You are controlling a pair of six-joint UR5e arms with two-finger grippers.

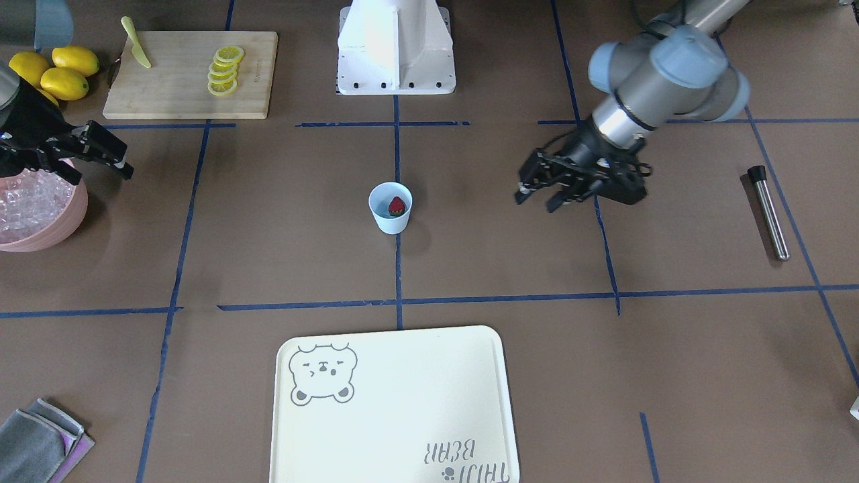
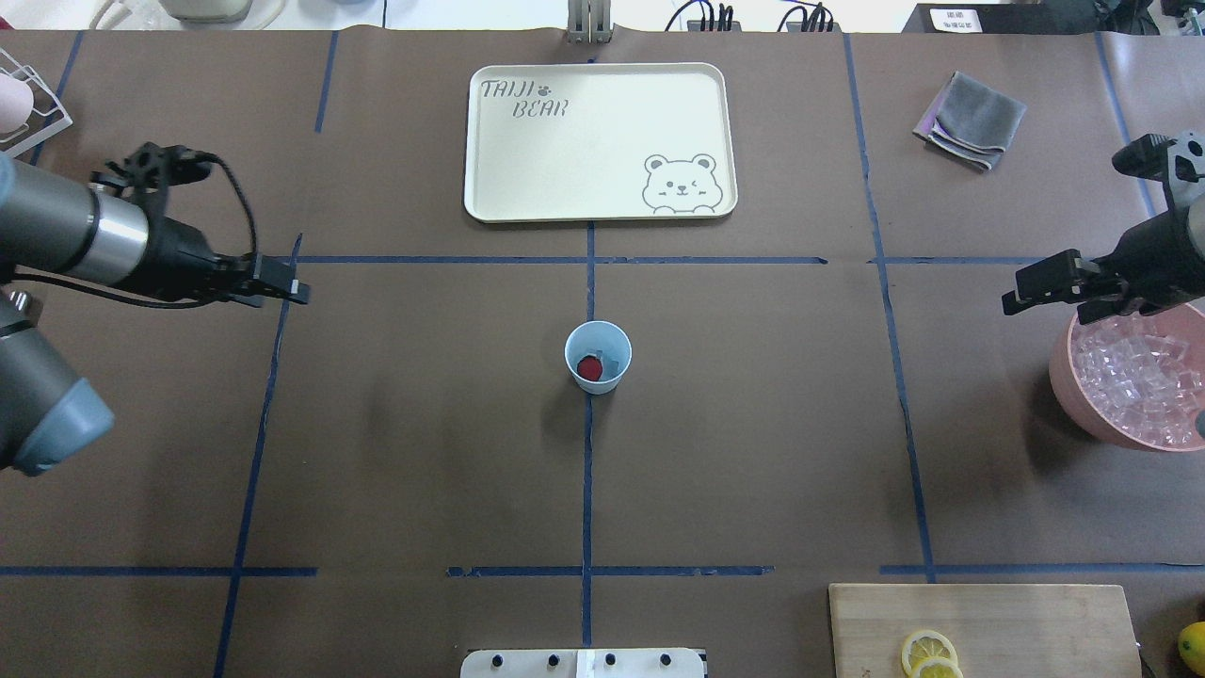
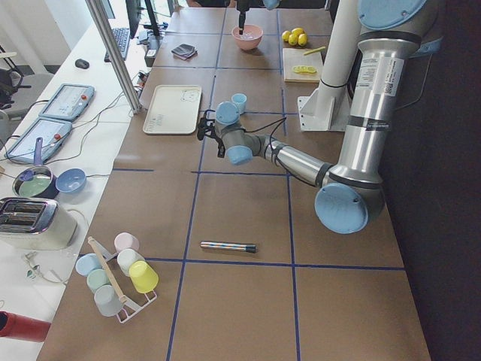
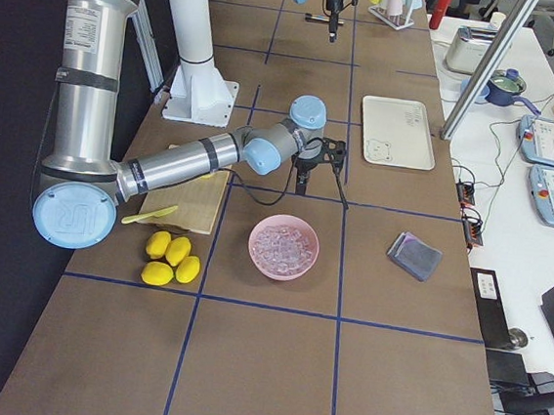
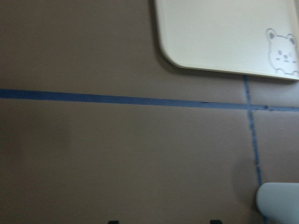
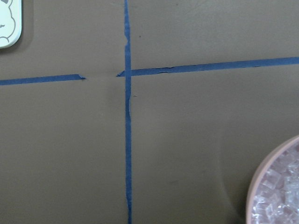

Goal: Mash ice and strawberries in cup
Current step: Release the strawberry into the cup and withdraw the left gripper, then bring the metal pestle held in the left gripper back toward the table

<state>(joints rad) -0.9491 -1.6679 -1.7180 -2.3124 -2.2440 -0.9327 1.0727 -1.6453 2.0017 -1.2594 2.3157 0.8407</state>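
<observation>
The light-blue cup (image 1: 390,209) stands at the table's middle, also in the overhead view (image 2: 598,356). A red strawberry (image 1: 397,206) lies inside it, with what may be a clear ice cube beside it. More ice (image 2: 1141,377) fills the pink bowl (image 2: 1073,395). My left gripper (image 1: 535,201) is open and empty, well to the cup's side; its wrist view catches part of the cup. My right gripper (image 2: 1012,290) is open and empty, well above the bowl's edge (image 1: 74,215).
A steel muddler (image 1: 769,211) with a black end lies beyond my left gripper. A cream bear tray (image 1: 396,402) lies at the operators' side. A cutting board (image 1: 174,94) with lemon slices, whole lemons (image 1: 57,70) and a grey cloth (image 2: 970,118) sit near my right arm.
</observation>
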